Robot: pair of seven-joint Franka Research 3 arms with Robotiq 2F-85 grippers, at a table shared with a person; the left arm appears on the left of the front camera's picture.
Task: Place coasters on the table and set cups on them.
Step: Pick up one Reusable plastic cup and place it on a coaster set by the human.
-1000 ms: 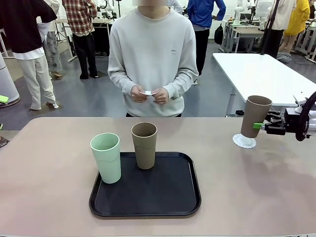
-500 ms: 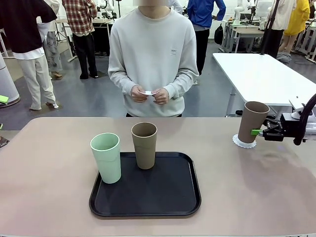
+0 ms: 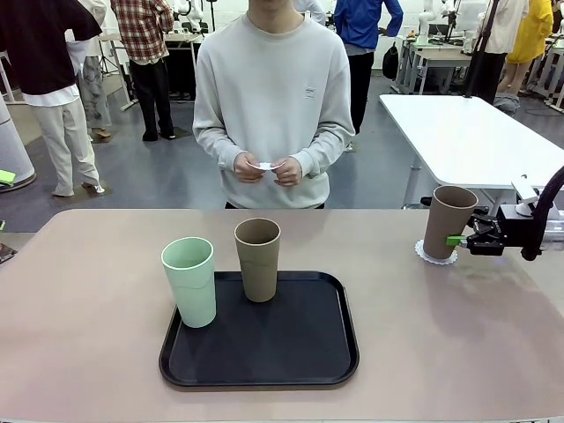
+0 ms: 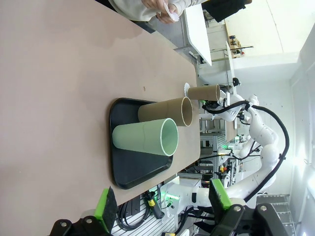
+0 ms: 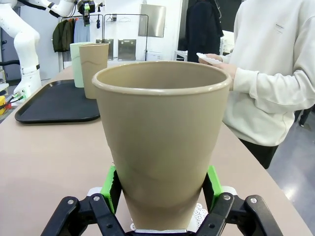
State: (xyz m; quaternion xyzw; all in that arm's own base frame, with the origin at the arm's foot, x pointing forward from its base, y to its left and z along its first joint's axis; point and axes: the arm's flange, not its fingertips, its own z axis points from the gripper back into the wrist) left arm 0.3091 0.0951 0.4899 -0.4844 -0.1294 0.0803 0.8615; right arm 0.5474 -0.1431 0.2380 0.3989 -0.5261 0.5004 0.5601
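My right gripper (image 3: 459, 240) is shut on a brown cup (image 3: 449, 220) near its base, at the far right of the beige table (image 3: 88, 308). The cup stands upright with its base on a white lacy coaster (image 3: 435, 256). In the right wrist view the cup (image 5: 160, 142) sits between the green pads (image 5: 111, 187), and the coaster (image 5: 200, 214) peeks out beneath it. A mint green cup (image 3: 189, 282) and a second brown cup (image 3: 257, 260) stand on the black tray (image 3: 264, 348). My left gripper (image 4: 162, 206) hangs open, apart from the cups.
A person stands at the far side and holds a white coaster (image 3: 264, 165) in both hands. A glossy white table (image 3: 467, 132) stands behind at the right. The tabletop is bare left of the tray and between the tray and the right cup.
My right gripper has lowered the brown cup from a tilted hover down onto the coaster, where it now stands upright. The cups on the tray have not moved.
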